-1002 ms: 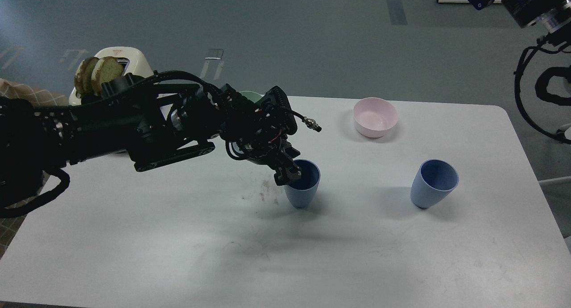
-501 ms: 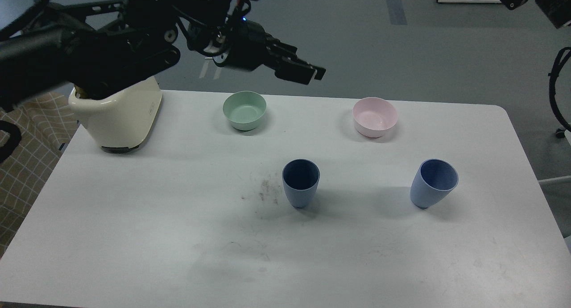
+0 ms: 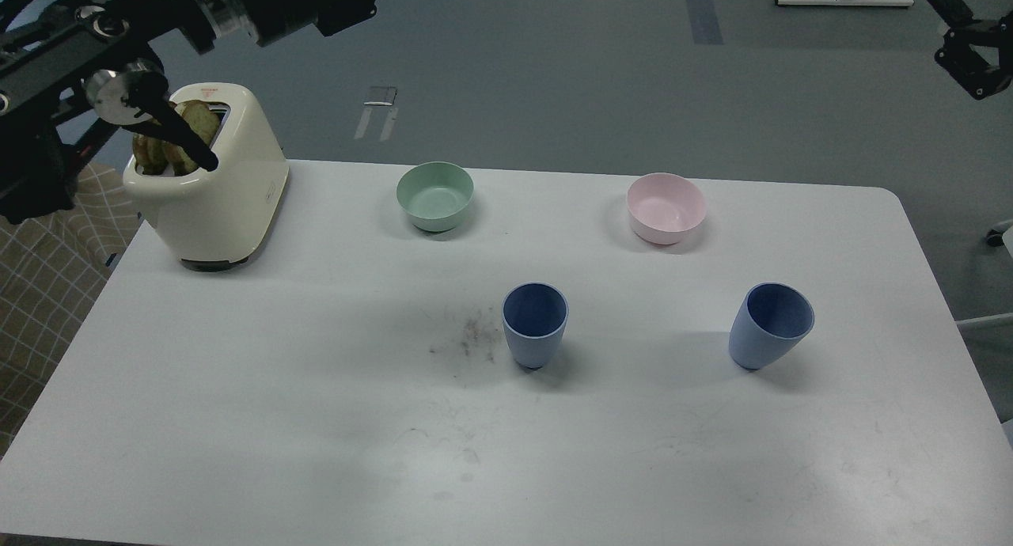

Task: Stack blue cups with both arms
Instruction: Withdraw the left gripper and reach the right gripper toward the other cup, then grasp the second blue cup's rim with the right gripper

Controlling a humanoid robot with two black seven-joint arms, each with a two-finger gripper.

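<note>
Two light-blue cups stand apart on the white table (image 3: 237,419). The left cup (image 3: 535,326) is near the middle, upright and empty. The right cup (image 3: 769,327) stands about 300 px to its right and looks tilted to the right. My left arm (image 3: 261,8) runs along the top left, high above the table, and its gripper is past the top edge. A small black end of my right arm (image 3: 964,47) shows at the top right, far from both cups; its fingers cannot be told apart. Neither gripper holds a cup.
A cream toaster (image 3: 210,190) with bread slices stands at the back left. A green bowl (image 3: 434,195) and a pink bowl (image 3: 665,206) sit along the back of the table. A smudge of crumbs (image 3: 471,336) lies left of the left cup.
My left arm has lifted off the left cup's rim and swung up and left, its gripper leaving the view. The cup stays in place. The right arm's end has shifted at the top right.
</note>
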